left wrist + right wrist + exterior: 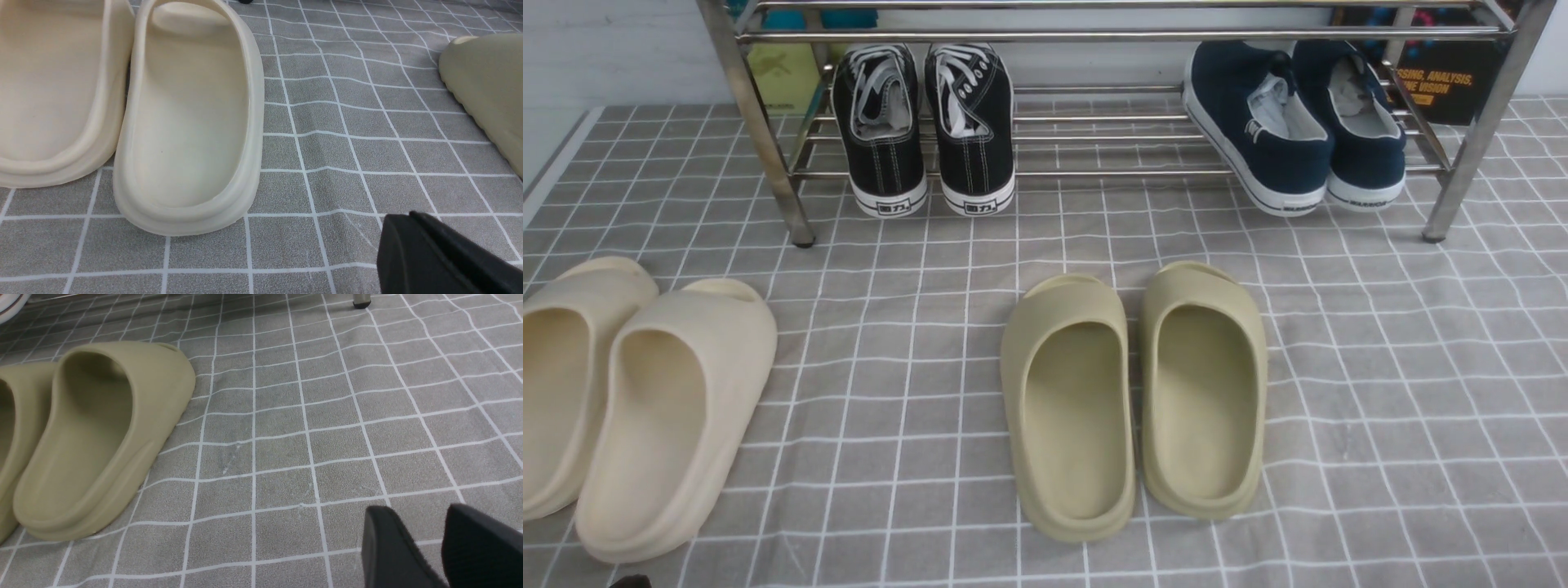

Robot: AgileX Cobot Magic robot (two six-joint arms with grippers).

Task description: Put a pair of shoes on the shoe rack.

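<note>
The pair of shoes, two black canvas sneakers [927, 135] with white laces and white soles, stands side by side on the lowest bars of the shoe rack [1111, 35], at its left end, heels toward me. My left gripper [410, 216] is shut with nothing in it, low over the cloth beside a cream slide [192, 122]. My right gripper [414, 514] stands open and empty above bare cloth, to the right of the olive slides [98, 428]. Neither gripper is near the black sneakers.
Navy slip-on shoes [1290, 122] sit at the right end of the same shelf. Cream slides [662, 425] lie on the grey checked cloth at front left, olive slides [1135, 392] in the middle. One rack foot [361, 303] shows far off in the right wrist view.
</note>
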